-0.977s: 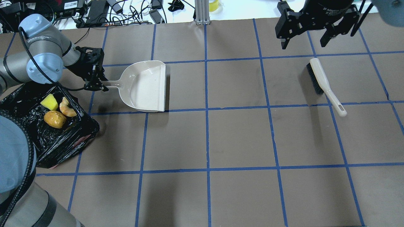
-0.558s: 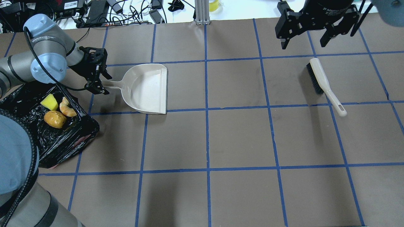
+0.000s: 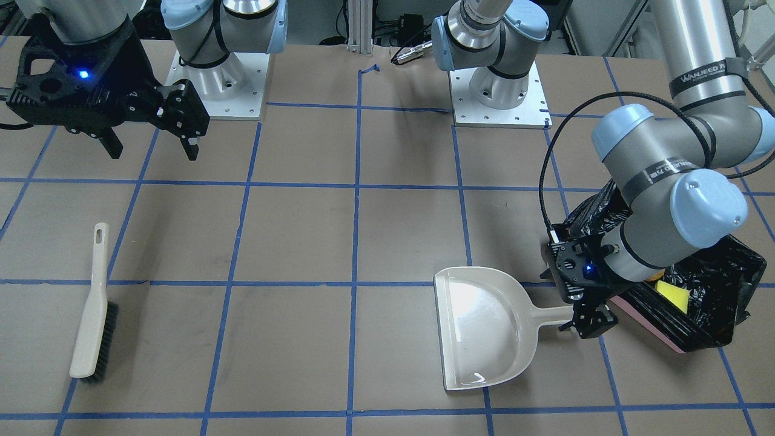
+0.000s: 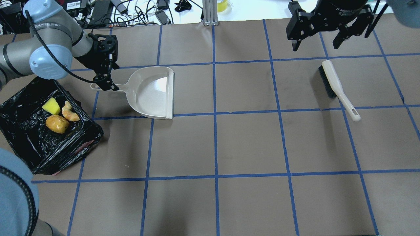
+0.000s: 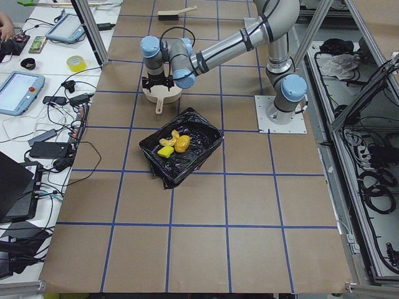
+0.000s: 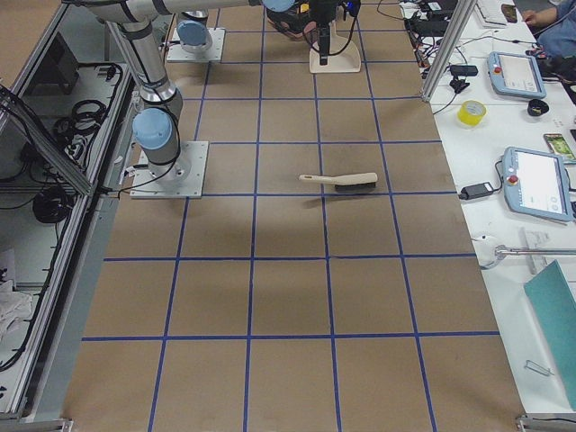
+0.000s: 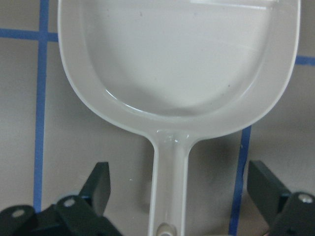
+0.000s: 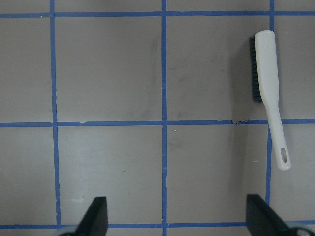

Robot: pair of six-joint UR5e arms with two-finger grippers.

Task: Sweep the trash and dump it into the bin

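The trash lies inside the bin (image 4: 39, 144), a pink tub lined with a black bag: a golden-brown lump (image 4: 57, 124), a yellow sponge wedge (image 4: 51, 106) and a pale curved peel (image 4: 70, 113). The empty beige dustpan (image 4: 154, 93) rests flat on the table beside the bin. My left gripper (image 4: 105, 79) hovers open over its handle (image 7: 170, 182), with one finger (image 7: 98, 184) on each side and clear of it. My right gripper (image 4: 316, 41) hangs open at the far right, above and behind the beige brush (image 4: 334, 83), holding nothing.
The brush (image 3: 91, 315) lies alone on the brown paper with its blue tape grid. Cables and devices crowd the white bench beyond the far edge (image 4: 131, 9). An aluminium post (image 4: 210, 13) stands at the far middle. The bin (image 3: 714, 315) sits clear of my left arm's elbow.
My left arm has risen a little. The dustpan has shifted a little right and lies flat, and its handle end now shows free. The right arm is still.
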